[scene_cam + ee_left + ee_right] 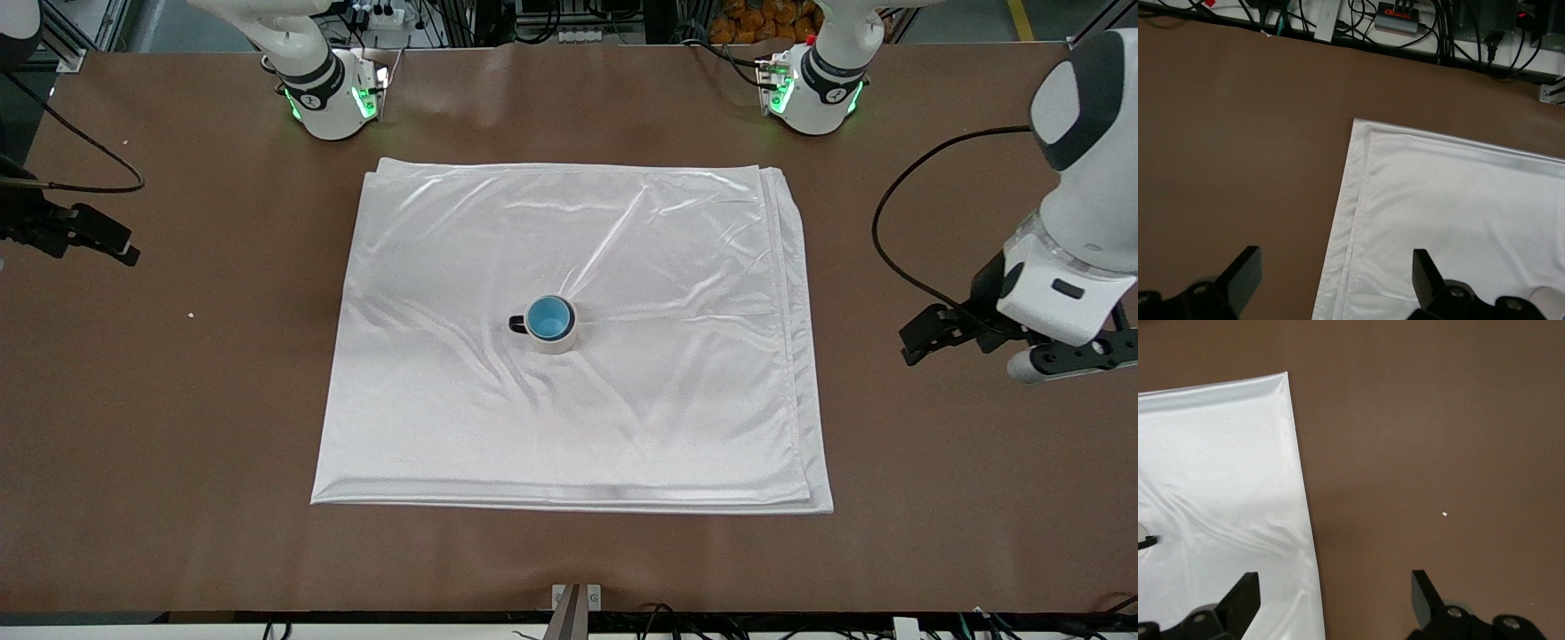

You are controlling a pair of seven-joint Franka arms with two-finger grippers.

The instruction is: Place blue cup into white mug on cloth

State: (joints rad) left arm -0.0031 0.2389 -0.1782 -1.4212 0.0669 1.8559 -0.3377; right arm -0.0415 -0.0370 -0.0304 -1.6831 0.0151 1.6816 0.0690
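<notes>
The blue cup (548,317) sits upright inside the white mug (556,342), whose dark handle points toward the right arm's end. The mug stands in the middle of the shiny white cloth (622,249). My left gripper (929,336) hangs over the bare table off the cloth's edge at the left arm's end; in the left wrist view (1335,273) it is open and empty over the cloth's edge (1458,200). My right gripper (102,238) is over the table at the right arm's end; in the right wrist view (1333,590) it is open and empty beside the cloth (1211,453).
A sliver of the mug shows in the left wrist view (1548,300), and its handle in the right wrist view (1146,541). A white crumb (190,314) lies on the brown table (178,400). Cables and a power strip (1398,23) run along the table's edge.
</notes>
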